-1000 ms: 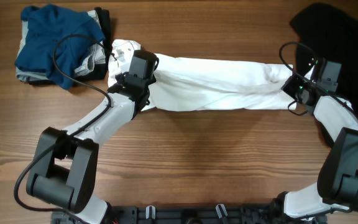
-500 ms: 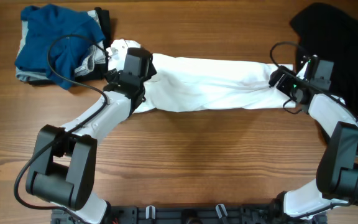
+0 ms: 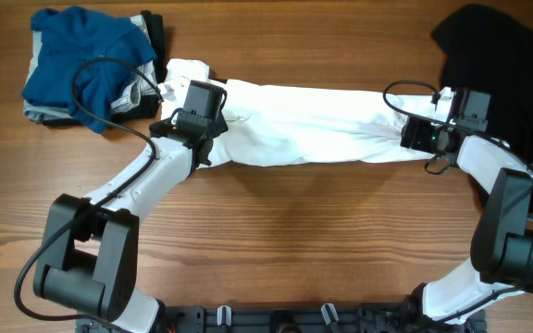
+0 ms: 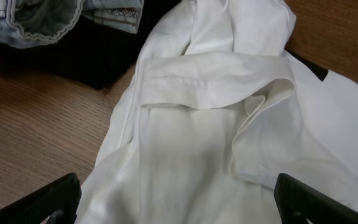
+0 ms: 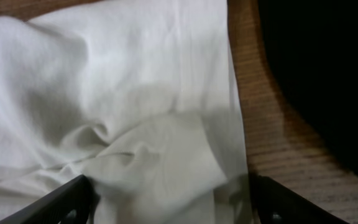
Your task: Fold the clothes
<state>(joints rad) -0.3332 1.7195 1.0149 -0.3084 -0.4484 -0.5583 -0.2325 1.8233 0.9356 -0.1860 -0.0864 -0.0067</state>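
Jaws of left gripper spread wide over white T-shirt, right gripper equally splayed, gripping nothing

You had the white T-shirt stretched out as a long, rumpled band, its left end folded over itself. The blue garment sat heaped on a grey one at far left, and the black garment lay bunched at far right.
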